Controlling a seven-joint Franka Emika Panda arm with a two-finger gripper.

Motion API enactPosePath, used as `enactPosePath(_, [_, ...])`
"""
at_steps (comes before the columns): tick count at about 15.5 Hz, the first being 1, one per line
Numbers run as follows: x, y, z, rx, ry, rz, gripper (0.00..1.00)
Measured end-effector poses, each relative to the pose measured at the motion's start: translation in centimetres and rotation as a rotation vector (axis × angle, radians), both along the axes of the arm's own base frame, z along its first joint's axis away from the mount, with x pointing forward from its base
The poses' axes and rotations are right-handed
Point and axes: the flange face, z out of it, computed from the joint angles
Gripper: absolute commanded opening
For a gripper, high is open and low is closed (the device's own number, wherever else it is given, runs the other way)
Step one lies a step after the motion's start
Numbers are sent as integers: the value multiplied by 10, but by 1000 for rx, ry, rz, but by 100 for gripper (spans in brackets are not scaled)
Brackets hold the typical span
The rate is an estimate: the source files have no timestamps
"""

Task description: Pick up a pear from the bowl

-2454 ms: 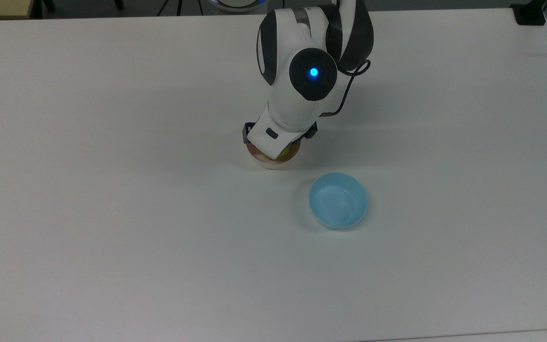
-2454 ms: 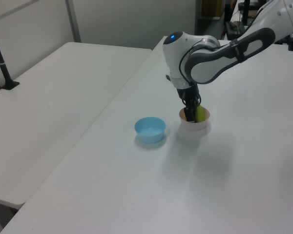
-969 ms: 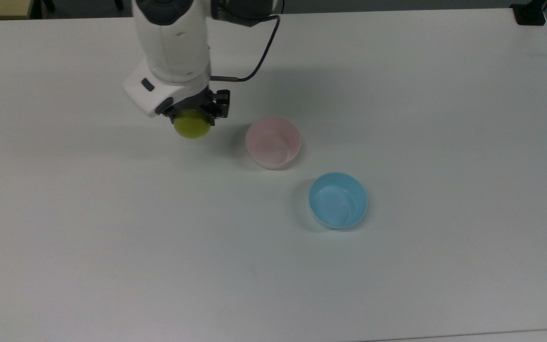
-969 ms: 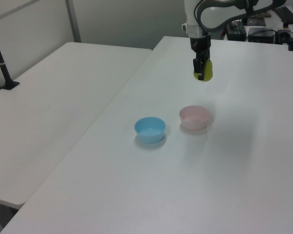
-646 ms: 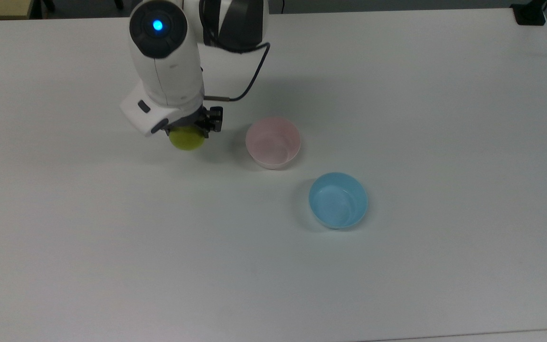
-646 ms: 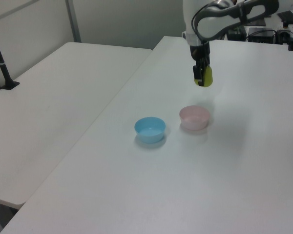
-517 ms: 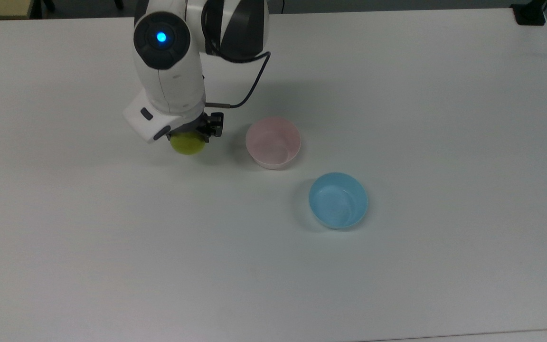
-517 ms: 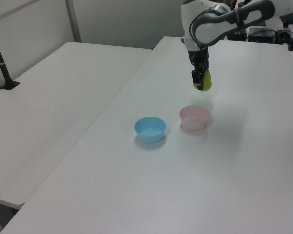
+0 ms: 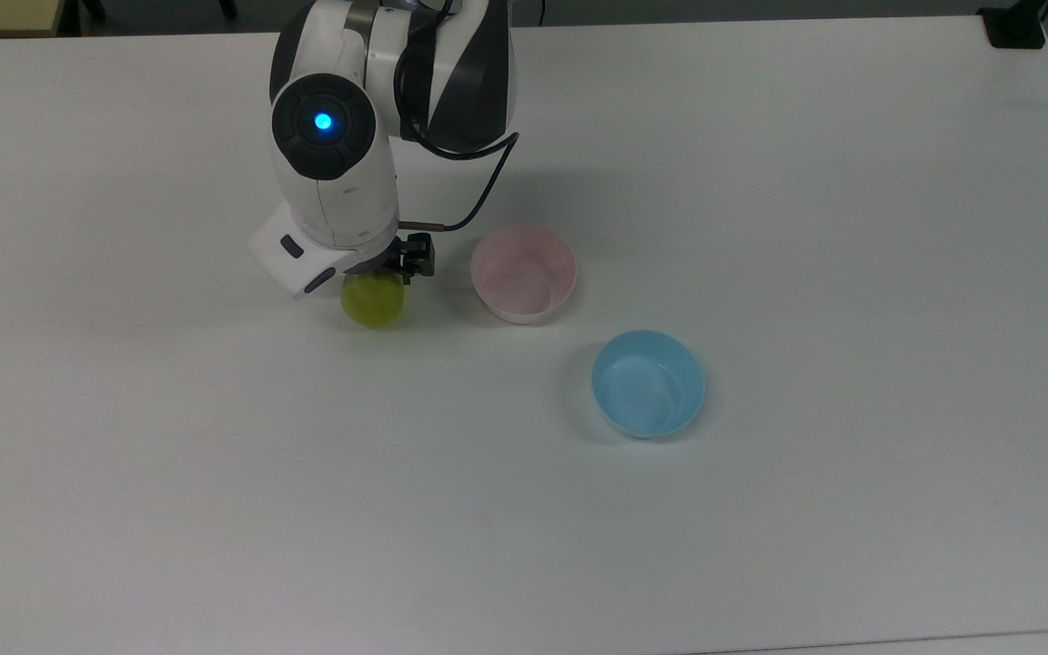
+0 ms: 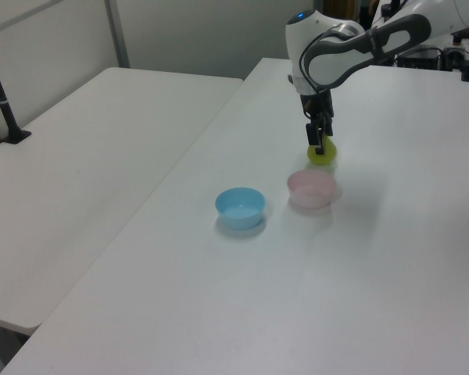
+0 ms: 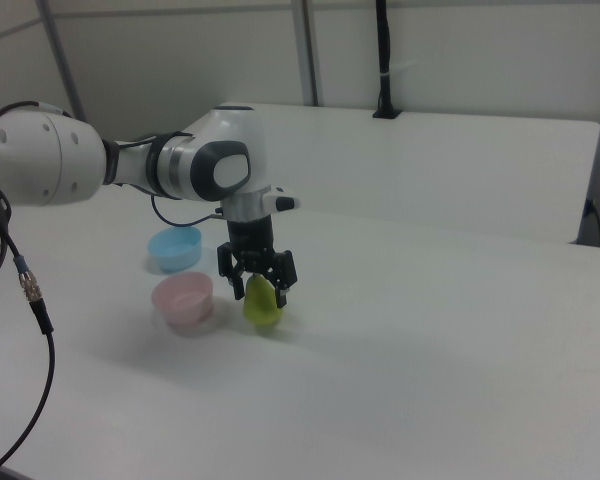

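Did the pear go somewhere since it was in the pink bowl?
Yes. The pear left the pink bowl and now sits low beside it, on the top view's left, under the hand.

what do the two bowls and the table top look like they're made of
The pink bowl looks like smooth plastic: thin even walls and a soft sheen inside. The blue bowl seems the same, one flat colour with faint glossy highlights. The table reads as a white matte laminate or coated board, uniform with only a dull reflection; what lies under that surface cannot be told.
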Motion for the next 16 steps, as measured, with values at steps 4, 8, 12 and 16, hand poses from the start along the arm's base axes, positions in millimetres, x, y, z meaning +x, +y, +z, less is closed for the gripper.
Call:
enactPosePath(4, [4,0,16,1,-31,1,100])
enactPosePath(8, [-6,2,69,20,-52,-3,100])
enactPosePath(12, [-27,11,128,44,-69,-18,100])
enactPosePath(16, [-35,18,152,30,-94,-73,100])
